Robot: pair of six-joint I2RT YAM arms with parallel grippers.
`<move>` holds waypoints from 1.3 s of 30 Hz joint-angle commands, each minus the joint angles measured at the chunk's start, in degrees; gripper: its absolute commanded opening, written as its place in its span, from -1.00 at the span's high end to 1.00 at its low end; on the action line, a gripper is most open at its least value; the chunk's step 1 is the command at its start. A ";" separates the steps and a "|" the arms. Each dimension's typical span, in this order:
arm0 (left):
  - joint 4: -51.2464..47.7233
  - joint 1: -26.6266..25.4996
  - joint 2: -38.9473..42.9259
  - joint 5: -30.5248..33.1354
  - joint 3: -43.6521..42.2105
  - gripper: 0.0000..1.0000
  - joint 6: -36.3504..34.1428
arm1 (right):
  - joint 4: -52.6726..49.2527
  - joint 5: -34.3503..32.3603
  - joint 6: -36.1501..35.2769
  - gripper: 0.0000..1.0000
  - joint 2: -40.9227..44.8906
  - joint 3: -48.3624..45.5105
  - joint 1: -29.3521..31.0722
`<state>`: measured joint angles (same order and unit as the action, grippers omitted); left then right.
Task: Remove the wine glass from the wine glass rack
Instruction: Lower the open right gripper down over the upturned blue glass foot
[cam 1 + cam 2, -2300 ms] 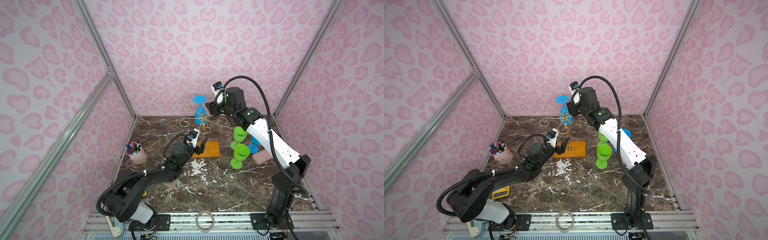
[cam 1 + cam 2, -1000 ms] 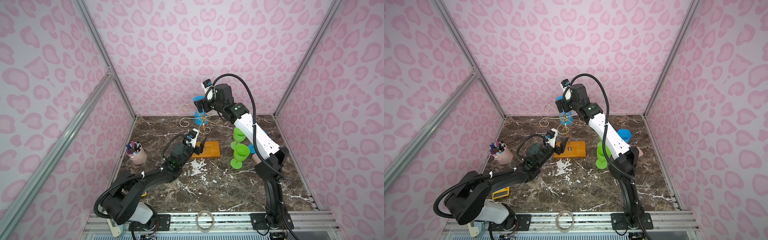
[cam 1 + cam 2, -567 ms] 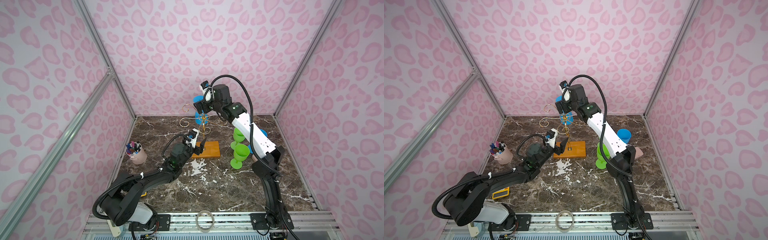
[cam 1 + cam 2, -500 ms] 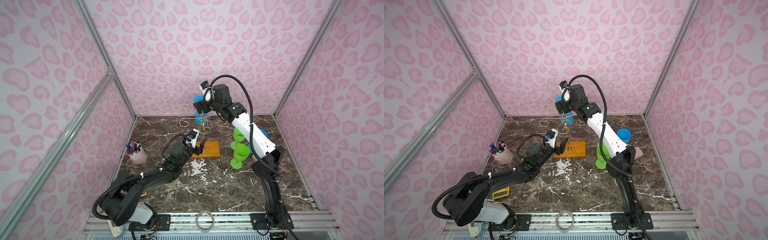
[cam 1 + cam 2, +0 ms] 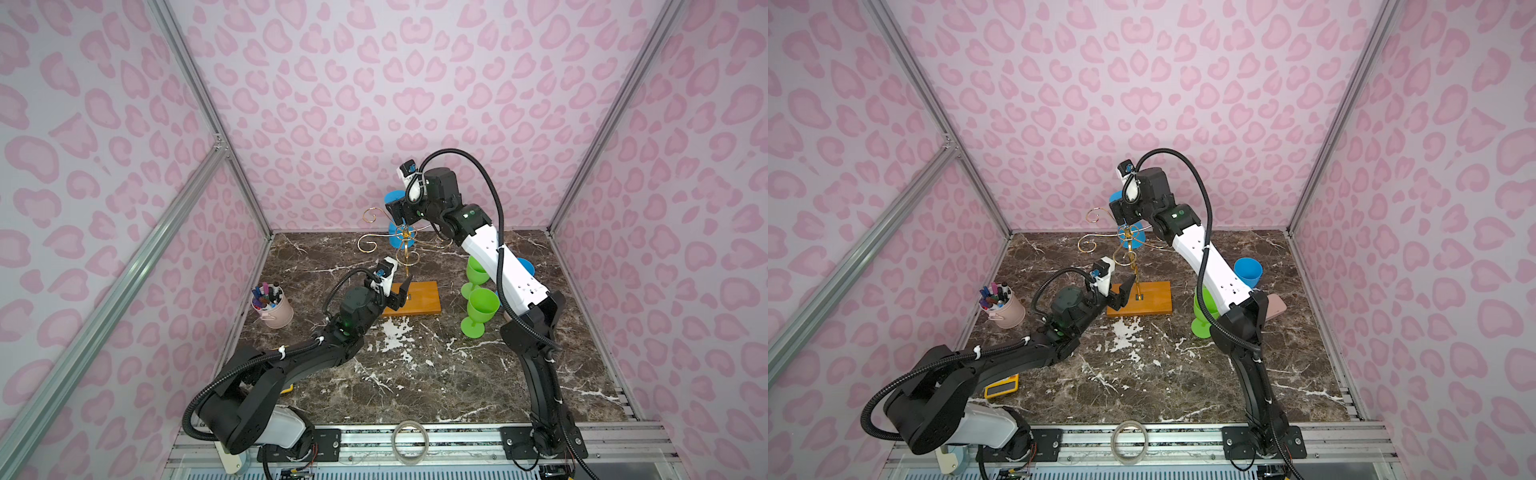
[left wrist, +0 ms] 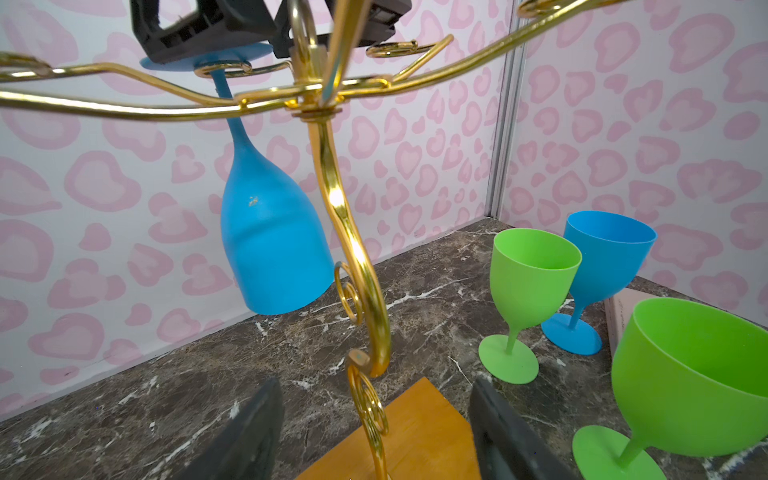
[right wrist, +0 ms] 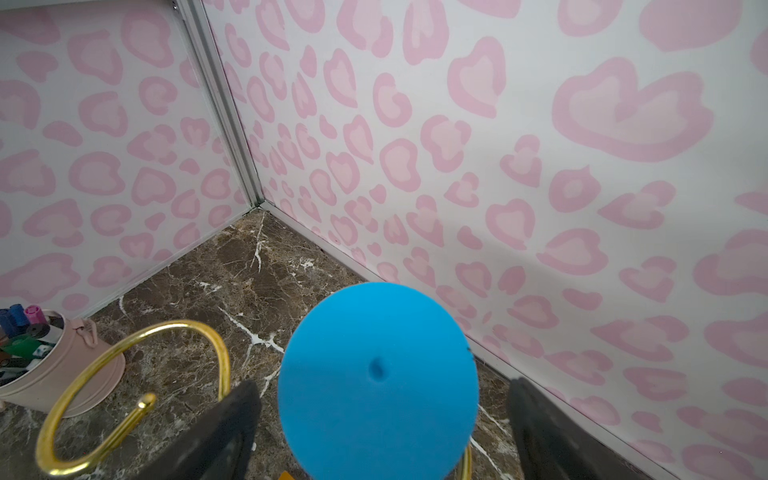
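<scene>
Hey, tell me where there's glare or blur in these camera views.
Left wrist view: bright glare on the wine glass rack, nearest green glass soft. Right wrist view: wine glass foot matte, evenly lit, no glare. Both top views: even light, no hard shadows on the table.

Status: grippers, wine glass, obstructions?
Right gripper open, flanking the wine glass foot, gaps both sides. Left gripper straddles the wine glass rack base, grip unclear. Glass hangs inverted on rack; scroll arm close by.

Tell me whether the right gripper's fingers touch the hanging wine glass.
Apart. In the right wrist view the round foot of the wine glass sits between the fingers of the right gripper, with a gap showing on each side.
</scene>
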<state>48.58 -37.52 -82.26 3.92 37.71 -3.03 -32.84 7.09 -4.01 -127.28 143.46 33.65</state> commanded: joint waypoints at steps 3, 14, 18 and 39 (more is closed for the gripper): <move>0.03 0.07 0.57 0.37 0.25 -0.44 -0.40 | -1.04 -0.36 -1.85 -0.83 0.01 -0.20 0.36; -1.09 0.01 0.87 0.49 0.45 -0.43 -0.22 | -2.05 -1.81 -3.17 -0.73 0.81 -0.63 0.64; -1.25 0.02 1.04 0.58 0.47 -0.43 -0.23 | -1.33 -2.25 -3.22 -0.68 1.54 -1.36 0.68; -2.57 0.03 1.47 0.62 0.84 -0.41 -0.43 | 0.12 -2.96 -3.72 -0.21 2.91 -2.92 0.63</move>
<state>45.95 -37.56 -81.32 4.32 37.85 -3.01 -33.74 4.51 -7.25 -124.64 140.88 34.22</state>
